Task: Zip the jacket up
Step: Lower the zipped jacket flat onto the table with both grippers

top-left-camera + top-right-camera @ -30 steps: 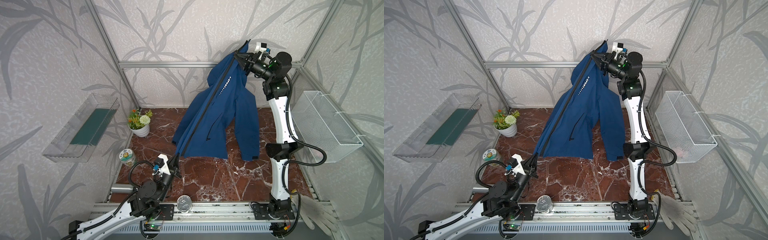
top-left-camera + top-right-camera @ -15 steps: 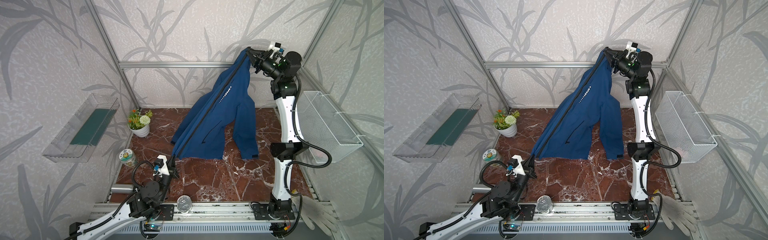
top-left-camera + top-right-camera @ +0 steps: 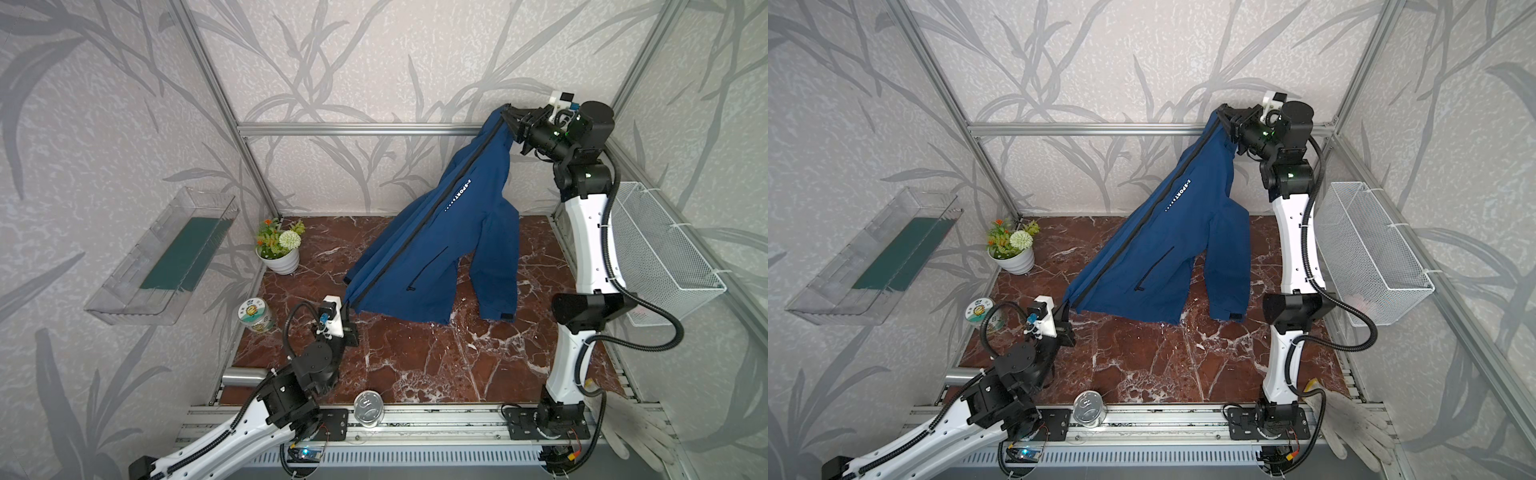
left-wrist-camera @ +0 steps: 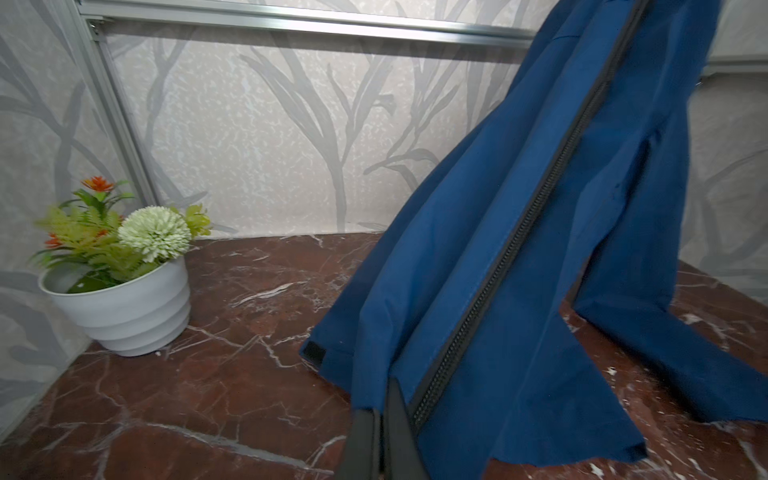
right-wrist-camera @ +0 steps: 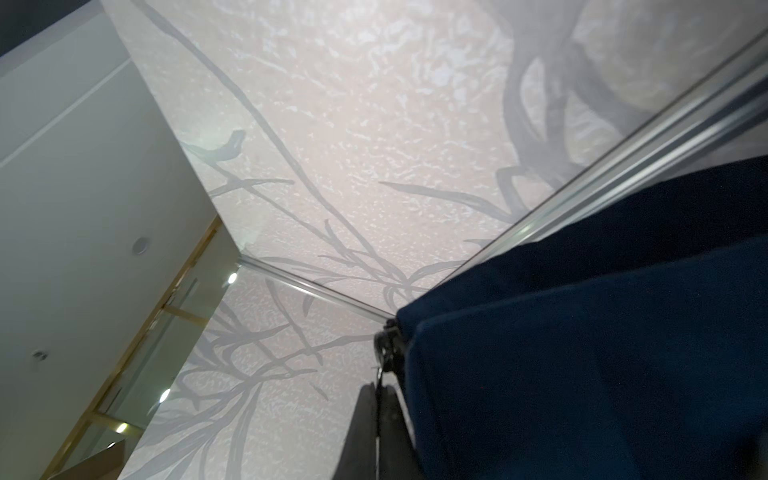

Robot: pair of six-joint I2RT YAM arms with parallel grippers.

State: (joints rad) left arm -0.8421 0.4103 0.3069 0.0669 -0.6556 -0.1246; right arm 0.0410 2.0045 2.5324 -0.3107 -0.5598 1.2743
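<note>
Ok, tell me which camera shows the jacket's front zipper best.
Left wrist view: the front zipper runs close up, its teeth visible. Both top views show nearly its whole length as a thin black line down the jacket. The right wrist view shows only dark fabric at its top.

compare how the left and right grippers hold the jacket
The left gripper sits low; the right gripper is raised high. The left gripper pinches the jacket at its bottom hem beside the zipper; the right gripper grips its top end. Both are shut on it.
</note>
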